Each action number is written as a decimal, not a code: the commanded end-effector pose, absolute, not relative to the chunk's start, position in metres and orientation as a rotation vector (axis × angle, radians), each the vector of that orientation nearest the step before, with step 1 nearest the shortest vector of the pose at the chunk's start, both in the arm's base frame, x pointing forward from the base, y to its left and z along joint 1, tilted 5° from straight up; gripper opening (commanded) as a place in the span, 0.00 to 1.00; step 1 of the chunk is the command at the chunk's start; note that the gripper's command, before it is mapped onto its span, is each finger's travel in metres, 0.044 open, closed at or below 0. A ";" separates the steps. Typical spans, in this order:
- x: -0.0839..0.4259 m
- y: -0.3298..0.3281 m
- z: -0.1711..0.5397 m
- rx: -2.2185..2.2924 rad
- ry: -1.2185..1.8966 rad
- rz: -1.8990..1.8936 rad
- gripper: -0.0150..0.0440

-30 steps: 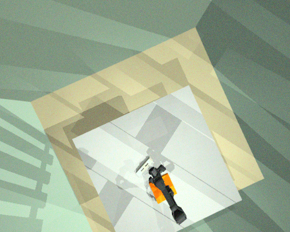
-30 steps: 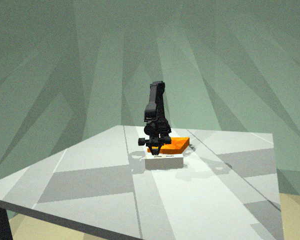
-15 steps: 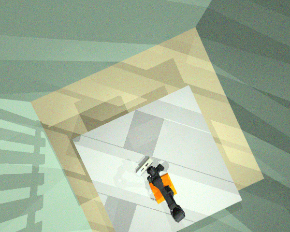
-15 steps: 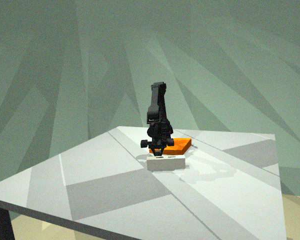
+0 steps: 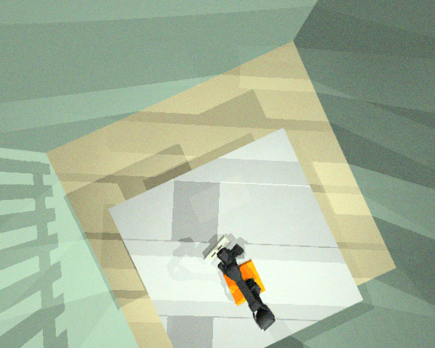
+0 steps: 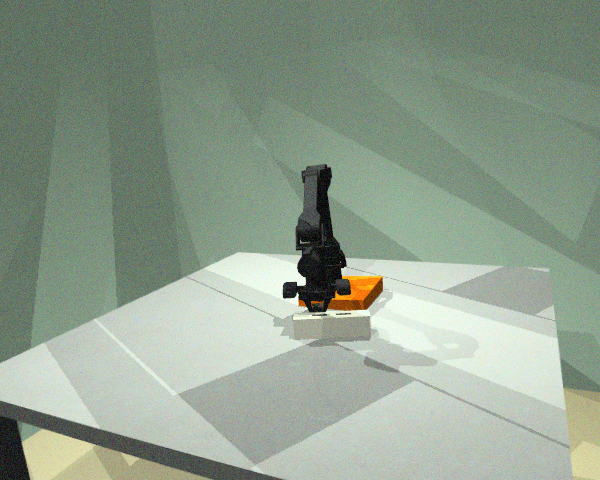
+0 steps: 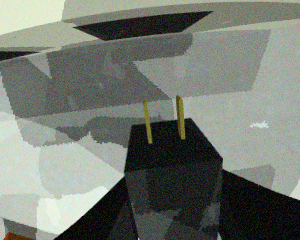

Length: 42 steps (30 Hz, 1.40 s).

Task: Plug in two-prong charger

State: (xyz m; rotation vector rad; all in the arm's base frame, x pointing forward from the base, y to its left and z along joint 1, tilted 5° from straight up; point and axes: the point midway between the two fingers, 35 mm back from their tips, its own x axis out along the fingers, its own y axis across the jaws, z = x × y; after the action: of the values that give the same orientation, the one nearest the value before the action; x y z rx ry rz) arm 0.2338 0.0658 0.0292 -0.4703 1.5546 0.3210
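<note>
Between the two fingers of the gripper [image 6: 318, 308] [image 7: 174, 200] sits the charger [image 7: 174, 165], a black block, and the gripper is closed firmly on it. In the wrist view, its two prongs [image 7: 165, 120] are of a yellow metal colour; they stand side by side, and they point out from the block, away from the gripper. Both prongs are bare along their length, so they are outside of the outlets. Beyond their tips, in the upper part of this view, there is the pale strip [image 5: 210, 256] [image 6: 332, 328] [image 7: 250, 19] with dark slots in it. In the exterior view, the gripper is at the top of the strip, near one of its ends; whether the charger touches the strip, I cannot tell. The strip rests on the table [image 5: 278, 209] [image 6: 476, 413]. Near the strip, beneath the arm [image 5: 243, 286] [image 6: 316, 222], an orange block [image 5: 252, 275] [image 6: 365, 291] lies on the table.
</note>
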 end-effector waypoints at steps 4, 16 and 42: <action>0.243 0.075 0.029 -0.461 1.547 0.318 0.25; 0.245 0.076 0.029 -0.460 1.547 0.318 0.25; 0.247 0.078 0.029 -0.460 1.547 0.318 0.25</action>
State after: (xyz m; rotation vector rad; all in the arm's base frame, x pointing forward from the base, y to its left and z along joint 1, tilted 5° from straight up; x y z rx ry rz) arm 0.2453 0.0767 0.0286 -0.4669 1.5492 0.3189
